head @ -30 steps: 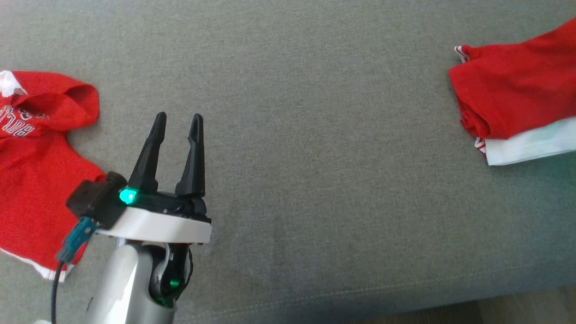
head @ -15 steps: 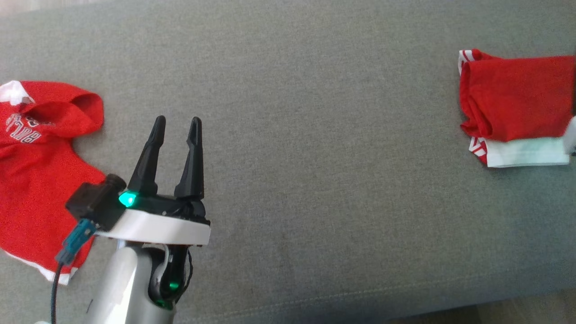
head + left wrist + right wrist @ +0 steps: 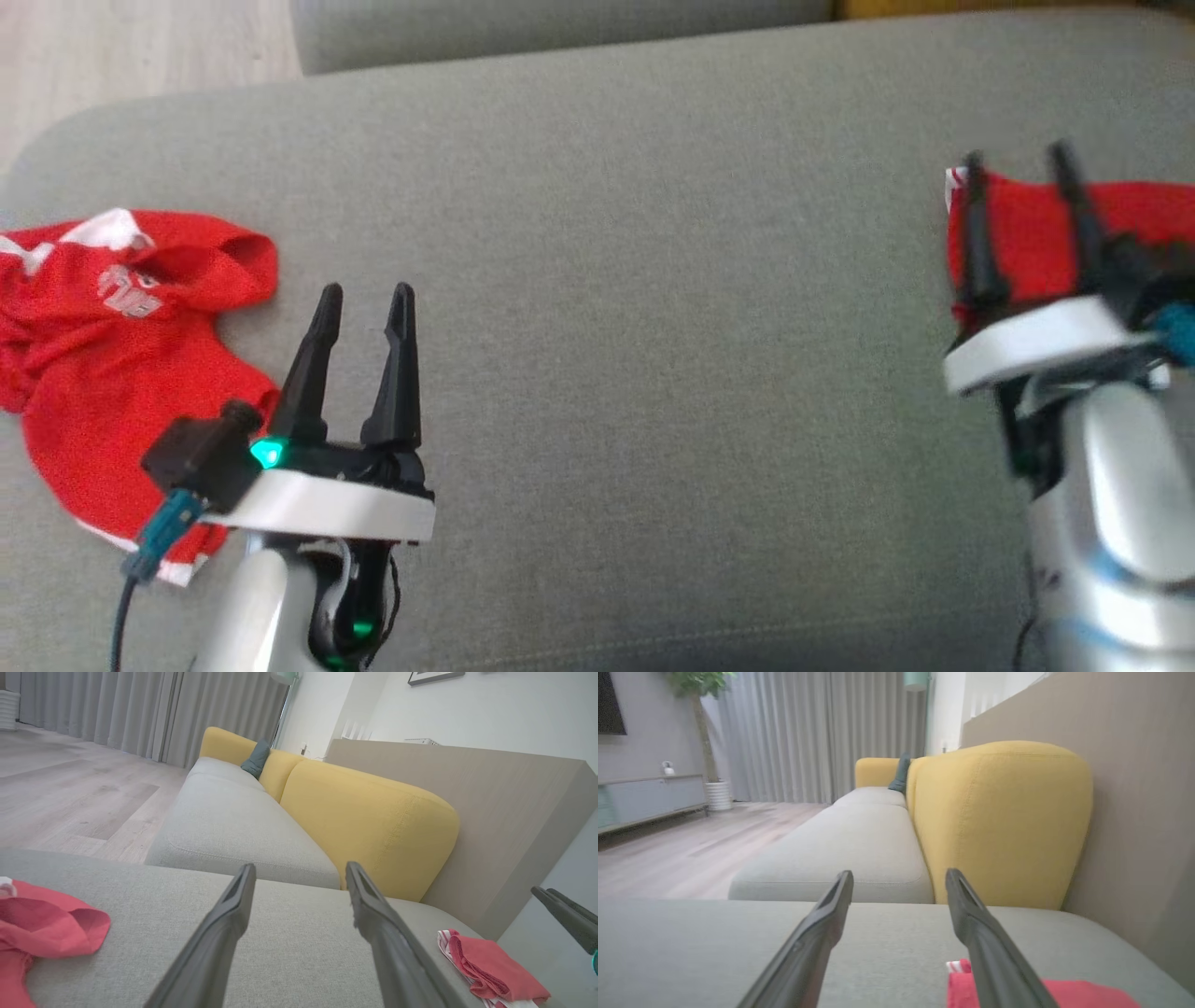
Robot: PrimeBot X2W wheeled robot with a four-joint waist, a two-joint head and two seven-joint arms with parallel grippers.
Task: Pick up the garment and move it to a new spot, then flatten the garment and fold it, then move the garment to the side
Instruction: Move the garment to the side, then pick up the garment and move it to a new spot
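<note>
Head view: your right tool (image 3: 1015, 154) just released the folded garment (image 3: 1027, 233) at the sofa's (image 3: 653, 280) right end, now spread apart; left tool (image 3: 366, 289) apart too. Final move looks done.

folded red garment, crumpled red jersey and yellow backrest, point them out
folded red garment (image 3: 495, 970), left wrist view, red top layer
crumpled red jersey (image 3: 112, 392), head view, red body below the print
yellow backrest (image 3: 999, 821), right wrist view, near end face
</note>
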